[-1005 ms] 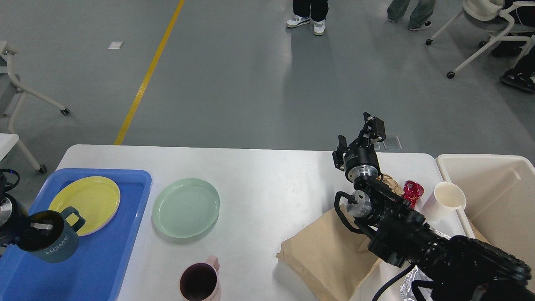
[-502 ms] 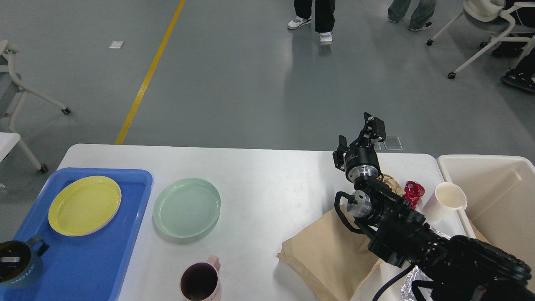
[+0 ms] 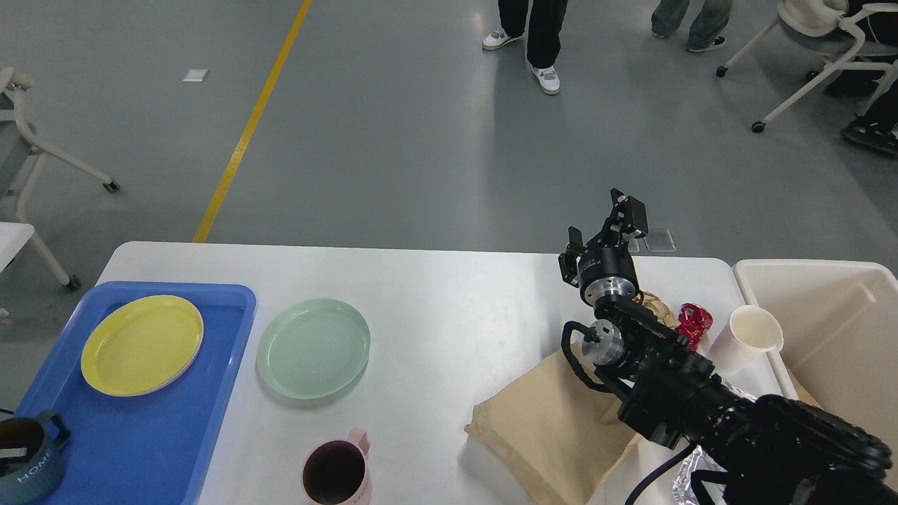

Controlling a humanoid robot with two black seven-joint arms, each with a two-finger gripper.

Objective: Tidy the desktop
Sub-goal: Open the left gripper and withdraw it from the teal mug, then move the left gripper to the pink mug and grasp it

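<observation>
The white desktop (image 3: 449, 294) holds a blue tray (image 3: 154, 435) at the left with a yellow plate (image 3: 142, 344) on it. At the tray's near-left corner stands a dark teal mug (image 3: 27, 459). A pale finger of my left gripper (image 3: 10, 453) reaches inside it; the rest of that gripper is off the left edge. A green plate (image 3: 313, 348) and a pink mug (image 3: 337, 473) sit on the bare desktop. My right gripper (image 3: 603, 223) is raised above the back right of the desktop, open, holding nothing.
Under and beside my right arm lie a brown paper bag (image 3: 547, 428), a red crumpled wrapper (image 3: 693, 322), a white paper cup (image 3: 751, 335) and some foil (image 3: 691, 480). A cream bin (image 3: 835, 330) stands off the right end. People and wheeled chairs are on the floor beyond.
My left arm has carried the teal mug down and left, from above the tray's left side to its near-left corner, and has mostly left the view. The right arm has not moved.
</observation>
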